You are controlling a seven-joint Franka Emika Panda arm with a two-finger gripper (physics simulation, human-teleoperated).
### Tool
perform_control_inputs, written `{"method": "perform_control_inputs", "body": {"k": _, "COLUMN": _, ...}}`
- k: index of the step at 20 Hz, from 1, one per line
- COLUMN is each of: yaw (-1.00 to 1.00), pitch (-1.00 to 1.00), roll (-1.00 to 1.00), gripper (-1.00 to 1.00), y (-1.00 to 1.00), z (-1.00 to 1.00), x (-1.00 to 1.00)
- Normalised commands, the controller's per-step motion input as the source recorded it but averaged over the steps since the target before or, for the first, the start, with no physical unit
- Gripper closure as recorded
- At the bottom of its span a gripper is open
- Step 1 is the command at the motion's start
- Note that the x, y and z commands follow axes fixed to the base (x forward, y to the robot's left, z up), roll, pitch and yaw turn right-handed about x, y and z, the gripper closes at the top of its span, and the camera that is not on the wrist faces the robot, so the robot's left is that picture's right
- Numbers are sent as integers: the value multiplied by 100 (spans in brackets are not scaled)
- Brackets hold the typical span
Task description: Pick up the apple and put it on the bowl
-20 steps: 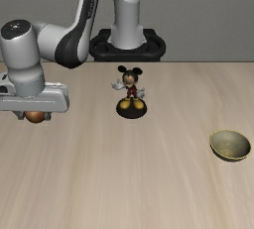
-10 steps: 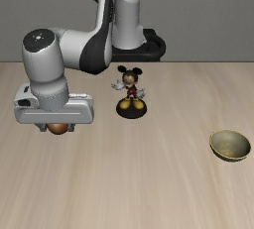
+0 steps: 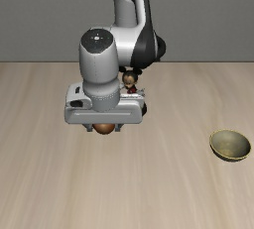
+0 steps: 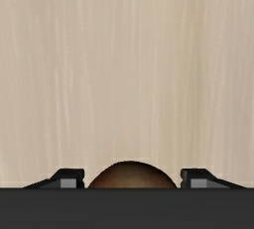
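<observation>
My gripper (image 3: 103,128) hangs over the middle of the wooden table, shut on a brownish-red apple (image 3: 103,128) whose lower half peeks out beneath the hand. In the wrist view the apple (image 4: 134,174) sits as a dark dome between the two fingertips (image 4: 65,179), with bare table beneath it. The brass-coloured bowl (image 3: 230,145) rests on the table at the exterior view's right, well apart from the gripper.
A Mickey Mouse figurine (image 3: 132,82) stands on the table just behind my hand, mostly hidden by it. The wooden table (image 3: 179,193) spreads wide between the hand and the bowl.
My arm has carried the apple from the exterior view's left edge towards the right, now in front of the figurine. The bowl and figurine have stayed put.
</observation>
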Motion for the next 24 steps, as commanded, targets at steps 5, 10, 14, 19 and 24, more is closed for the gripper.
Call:
{"method": "perform_control_inputs", "body": {"k": 5, "yaw": 0, "pitch": 0, "roll": 0, "gripper": 100, "y": 100, "z": 0, "x": 0}}
{"method": "perform_control_inputs", "body": {"k": 10, "yaw": 0, "pitch": 0, "roll": 0, "gripper": 100, "y": 100, "z": 0, "x": 0}}
{"method": "perform_control_inputs", "body": {"k": 14, "yaw": 0, "pitch": 0, "roll": 0, "gripper": 100, "y": 100, "z": 0, "x": 0}}
{"method": "perform_control_inputs", "body": {"k": 19, "yaw": 0, "pitch": 0, "roll": 0, "gripper": 100, "y": 100, "z": 0, "x": 0}}
{"method": "perform_control_inputs", "body": {"k": 24, "yaw": 0, "pitch": 0, "roll": 0, "gripper": 100, "y": 100, "z": 0, "x": 0}}
